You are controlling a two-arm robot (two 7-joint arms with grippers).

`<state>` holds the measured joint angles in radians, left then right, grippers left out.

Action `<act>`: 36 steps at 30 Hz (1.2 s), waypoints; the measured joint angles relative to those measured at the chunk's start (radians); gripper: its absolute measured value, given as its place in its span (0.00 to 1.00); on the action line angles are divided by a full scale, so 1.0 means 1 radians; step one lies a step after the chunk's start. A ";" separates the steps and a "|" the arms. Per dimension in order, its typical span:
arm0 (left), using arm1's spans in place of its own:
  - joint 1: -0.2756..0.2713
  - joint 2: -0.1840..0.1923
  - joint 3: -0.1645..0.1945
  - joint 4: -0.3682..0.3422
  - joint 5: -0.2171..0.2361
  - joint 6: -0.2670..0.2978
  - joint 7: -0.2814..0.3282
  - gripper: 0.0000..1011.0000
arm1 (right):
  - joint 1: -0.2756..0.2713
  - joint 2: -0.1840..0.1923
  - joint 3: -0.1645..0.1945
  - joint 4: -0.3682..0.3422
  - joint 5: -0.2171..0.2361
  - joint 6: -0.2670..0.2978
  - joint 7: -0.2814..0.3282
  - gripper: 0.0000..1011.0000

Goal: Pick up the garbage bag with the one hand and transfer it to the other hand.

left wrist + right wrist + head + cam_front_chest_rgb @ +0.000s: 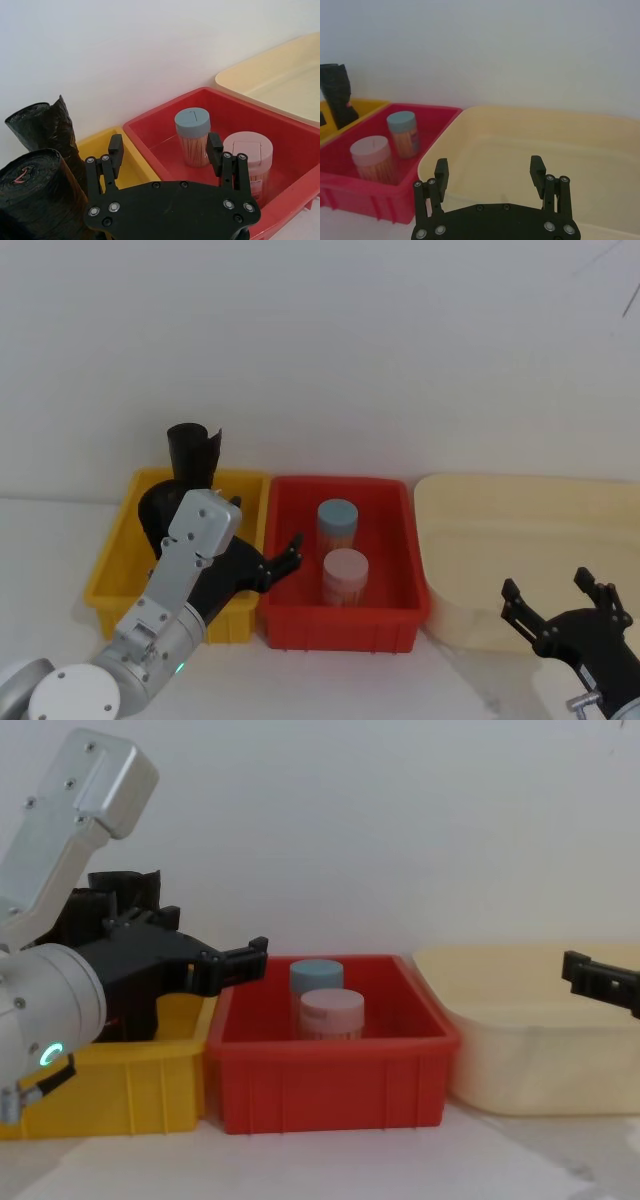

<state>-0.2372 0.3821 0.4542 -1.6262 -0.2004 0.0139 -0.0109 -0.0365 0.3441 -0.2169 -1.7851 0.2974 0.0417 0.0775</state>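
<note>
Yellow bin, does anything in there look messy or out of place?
Slightly: the rear garbage bag roll stands in the yellow bin with its loose end unrolled and crumpled above the rim. The left gripper, open, hovers nearby.

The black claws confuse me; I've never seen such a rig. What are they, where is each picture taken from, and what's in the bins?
They are a robot's two grippers, its hands. One picture looks down from its head, one across from its chest, and one from each wrist. The left gripper hangs open over the edge between the yellow bin, which holds black garbage bag rolls, and the red bin, which holds two lidded jars. The right gripper is open by the cream tub. Neither holds anything.
</note>
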 joint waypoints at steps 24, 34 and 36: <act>0.000 0.000 0.000 0.000 0.000 0.000 0.000 0.99 | 0.091 0.061 -0.058 -0.025 0.078 0.165 0.194 0.99; 0.000 0.000 0.000 0.000 0.000 0.000 0.000 0.99 | 0.248 0.085 -0.143 0.027 0.089 0.312 0.305 0.99; 0.000 0.000 0.000 0.000 0.000 0.000 0.000 0.99 | 0.286 0.087 -0.166 0.044 0.088 0.344 0.330 0.99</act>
<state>-0.2372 0.3822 0.4542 -1.6262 -0.2004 0.0139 -0.0109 0.2497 0.4309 -0.3826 -1.7415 0.3857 0.3853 0.4079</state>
